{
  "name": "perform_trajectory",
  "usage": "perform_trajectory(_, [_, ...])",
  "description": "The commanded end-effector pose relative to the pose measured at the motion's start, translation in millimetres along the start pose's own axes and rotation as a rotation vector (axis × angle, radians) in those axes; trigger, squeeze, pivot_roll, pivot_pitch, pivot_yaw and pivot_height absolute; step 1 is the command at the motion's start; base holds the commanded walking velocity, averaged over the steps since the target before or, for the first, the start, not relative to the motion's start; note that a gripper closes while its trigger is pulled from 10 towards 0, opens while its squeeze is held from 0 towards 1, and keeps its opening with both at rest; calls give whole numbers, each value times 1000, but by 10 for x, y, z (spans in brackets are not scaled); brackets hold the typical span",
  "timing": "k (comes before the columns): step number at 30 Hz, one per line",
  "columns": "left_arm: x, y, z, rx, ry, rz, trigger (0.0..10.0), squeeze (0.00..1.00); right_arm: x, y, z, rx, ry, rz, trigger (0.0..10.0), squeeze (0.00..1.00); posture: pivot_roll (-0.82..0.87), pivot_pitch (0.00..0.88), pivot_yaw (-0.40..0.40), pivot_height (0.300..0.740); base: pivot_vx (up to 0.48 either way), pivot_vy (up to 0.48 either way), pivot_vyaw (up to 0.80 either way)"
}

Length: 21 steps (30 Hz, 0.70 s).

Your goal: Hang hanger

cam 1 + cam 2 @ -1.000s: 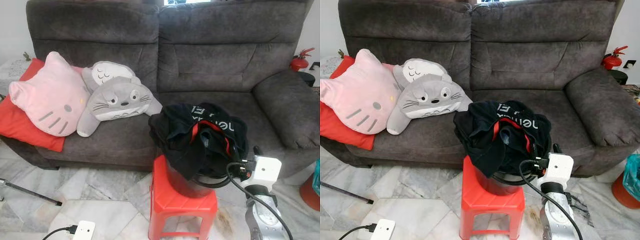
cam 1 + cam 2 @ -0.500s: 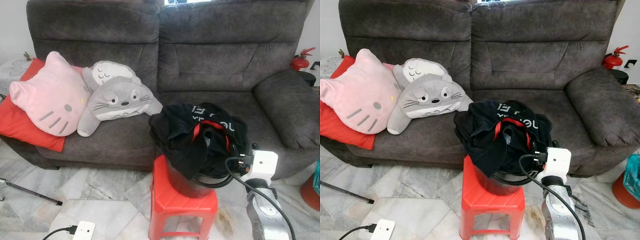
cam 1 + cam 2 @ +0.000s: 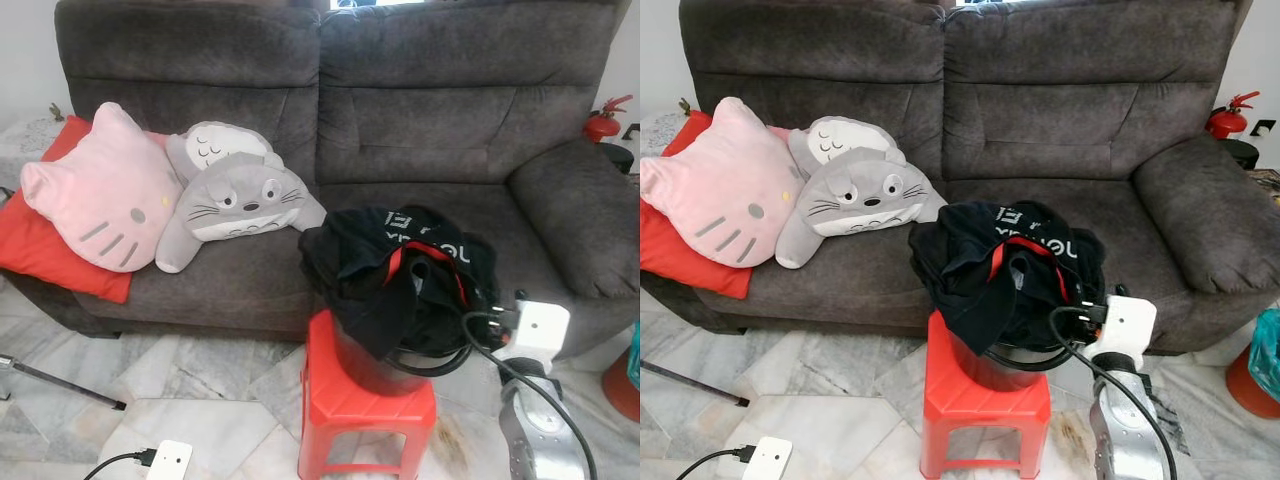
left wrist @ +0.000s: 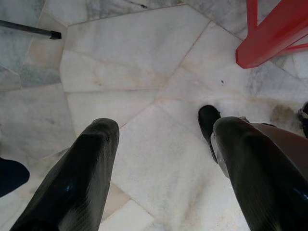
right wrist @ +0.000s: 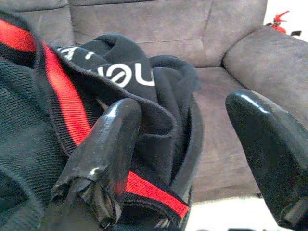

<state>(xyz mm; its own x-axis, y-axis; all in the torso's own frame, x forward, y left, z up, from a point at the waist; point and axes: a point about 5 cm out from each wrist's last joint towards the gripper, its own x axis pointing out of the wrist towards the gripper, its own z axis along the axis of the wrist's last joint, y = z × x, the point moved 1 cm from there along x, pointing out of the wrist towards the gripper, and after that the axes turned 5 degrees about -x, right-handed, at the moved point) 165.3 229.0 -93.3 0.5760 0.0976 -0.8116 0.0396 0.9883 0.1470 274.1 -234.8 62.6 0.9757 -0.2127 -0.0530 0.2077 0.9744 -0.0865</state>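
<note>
Fingers of the right gripper (image 5: pixel 187 144) stand wide apart w/ nothing clamped; one glossy black finger (image 5: pixel 103 149) lies against the black garment (image 3: pixel 1005 265), the other is clear of it in open air. From the head views the right wrist sits just beside the clothes pile, at its near-right edge. Left gripper (image 4: pixel 163 163) hangs low, spread wide over the marble floor (image 4: pixel 120 72), idle. No hanger can be made out anywhere, possibly buried in the pile, can't tell; so judged from this the task is at its very start: nothing picked, nothing hung, and no rail or hook in view to hang on. Garment is soft knit fabric, black w/ red ribbed trim and white lettering, heaped loosely over a dark round bucket (image 3: pixel 990 365) w/ a black rim. Bucket stands on a red plastic stool (image 3: pixel 980 410), glossy, square-topped. Behind, a grey plush sofa (image 3: pixel 1060 110), nap-textured, w/ a pink cat cushion (image 3: pixel 720 195), a grey plush toy (image 3: pixel 855 195) and a red cushion (image 3: pixel 665 255) at far left. Floor is pale polished marble in irregular slabs.
</note>
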Motion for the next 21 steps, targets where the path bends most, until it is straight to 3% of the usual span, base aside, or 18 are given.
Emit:
perform_trajectory(1, [-3,31,-14,5,14,2,10000,0,10,-36,43,29,-16,-23,10000,0,-169,0,31,740,0,0,0])
perform_trajectory(21, [16,-39,33,19,8,-10,10000,0,137,83,17,24,52,89,10000,0,-168,0,32,740,0,0,0])
